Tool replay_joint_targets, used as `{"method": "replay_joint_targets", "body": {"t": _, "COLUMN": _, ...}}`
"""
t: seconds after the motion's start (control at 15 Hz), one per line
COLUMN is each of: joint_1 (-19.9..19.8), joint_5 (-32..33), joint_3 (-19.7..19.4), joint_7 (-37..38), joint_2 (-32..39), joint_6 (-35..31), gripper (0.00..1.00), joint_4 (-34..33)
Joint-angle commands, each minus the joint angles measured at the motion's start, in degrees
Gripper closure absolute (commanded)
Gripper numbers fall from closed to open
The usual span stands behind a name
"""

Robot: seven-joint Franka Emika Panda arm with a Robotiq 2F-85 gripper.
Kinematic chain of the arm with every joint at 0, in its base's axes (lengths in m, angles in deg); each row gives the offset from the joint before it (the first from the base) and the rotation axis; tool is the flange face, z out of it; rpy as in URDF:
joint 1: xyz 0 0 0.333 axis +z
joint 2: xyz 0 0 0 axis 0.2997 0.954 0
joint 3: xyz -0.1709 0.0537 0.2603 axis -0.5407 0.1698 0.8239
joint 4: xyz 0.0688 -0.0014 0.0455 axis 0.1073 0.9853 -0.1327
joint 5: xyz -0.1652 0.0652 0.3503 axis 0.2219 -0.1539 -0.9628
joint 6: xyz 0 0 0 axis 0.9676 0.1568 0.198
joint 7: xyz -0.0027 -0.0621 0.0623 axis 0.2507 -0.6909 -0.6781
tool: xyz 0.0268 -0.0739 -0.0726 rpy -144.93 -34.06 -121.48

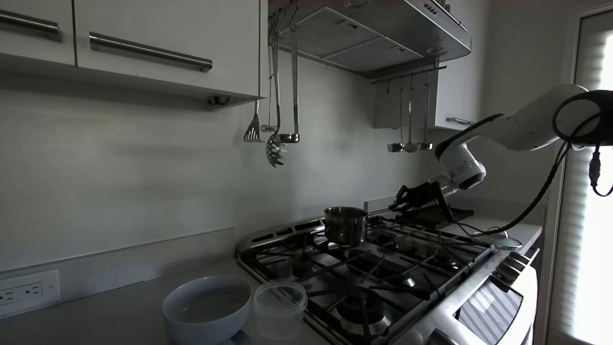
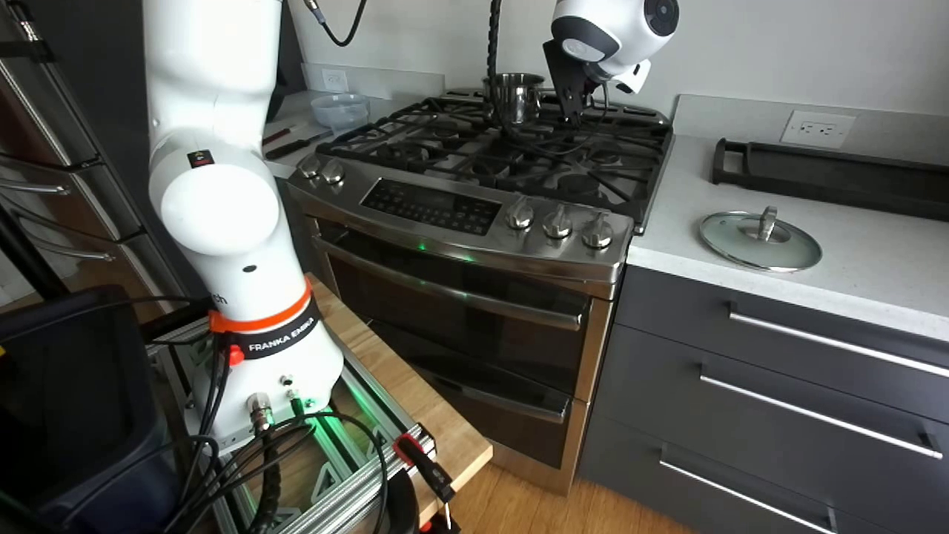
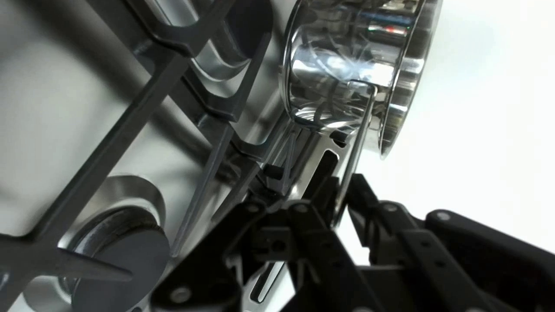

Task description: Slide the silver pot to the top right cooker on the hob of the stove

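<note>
The silver pot is upright at the middle back of the hob, between the back burners. It also shows in an exterior view and fills the top of the wrist view. I cannot tell whether its base touches the grates. My gripper has its fingers closed around the pot's thin metal handle; in an exterior view the gripper reaches it from the right. The top right cooker lies under the grates, to the gripper side of the pot. The stove has a silver front.
A white bowl and a clear plastic container stand beside the stove. A glass lid and a black tray lie on the opposite counter. Utensils hang from the range hood. The arm's cable hangs over the grates.
</note>
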Motion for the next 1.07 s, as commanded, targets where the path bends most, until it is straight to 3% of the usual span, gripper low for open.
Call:
{"method": "replay_joint_targets", "body": {"t": 0.0, "joint_1": -1.02, "joint_5": -1.88, "joint_3": -0.94, "joint_7": -2.6, "joint_2": -0.99, "joint_6": 0.91, "gripper": 0.97, "joint_4": 1.93}}
{"method": "replay_joint_targets", "body": {"t": 1.0, "joint_1": -2.69, "joint_5": -5.77, "joint_3": -4.31, "joint_7": -6.4, "joint_2": -5.37, "joint_6": 0.09, "gripper": 0.97, "joint_4": 8.61}}
